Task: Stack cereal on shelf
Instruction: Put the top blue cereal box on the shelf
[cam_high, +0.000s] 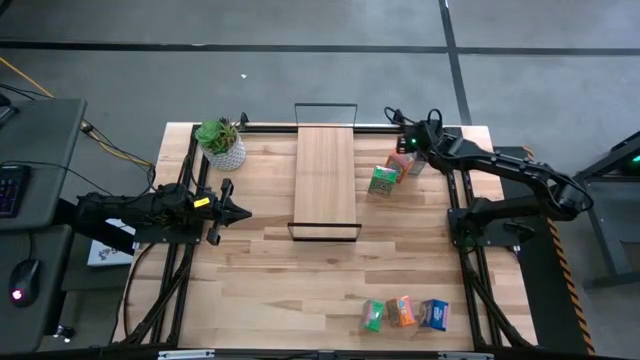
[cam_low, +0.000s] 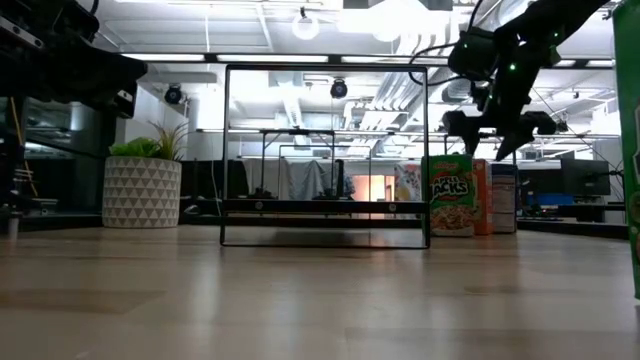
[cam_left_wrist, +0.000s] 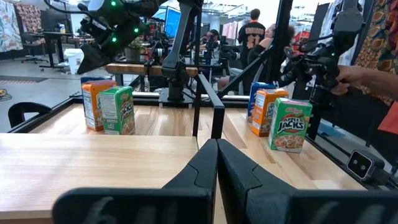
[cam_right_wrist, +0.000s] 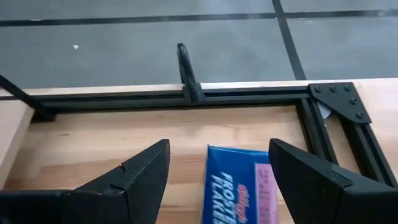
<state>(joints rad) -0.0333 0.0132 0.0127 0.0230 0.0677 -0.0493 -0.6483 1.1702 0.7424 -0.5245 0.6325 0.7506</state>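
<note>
The shelf (cam_high: 325, 180) is a light-wood plank with a black wire frame, in the middle of the table. To its right at the far side stand three cereal boxes: green (cam_high: 382, 180), orange (cam_high: 398, 166) and blue (cam_right_wrist: 239, 186). Three more, green (cam_high: 373, 315), orange (cam_high: 402, 311) and blue (cam_high: 434, 314), stand by the near edge. My right gripper (cam_right_wrist: 217, 180) hovers open above the far blue box, one finger on either side of it, clear of it. My left gripper (cam_high: 240, 211) waits shut at the table's left, pointing level toward the shelf.
A potted plant (cam_high: 222, 145) stands at the far left, beside the shelf. A black metal frame (cam_right_wrist: 186, 96) runs along the table's far edge and sides. In the left wrist view a person's hand (cam_left_wrist: 367, 74) shows beyond the table's right side.
</note>
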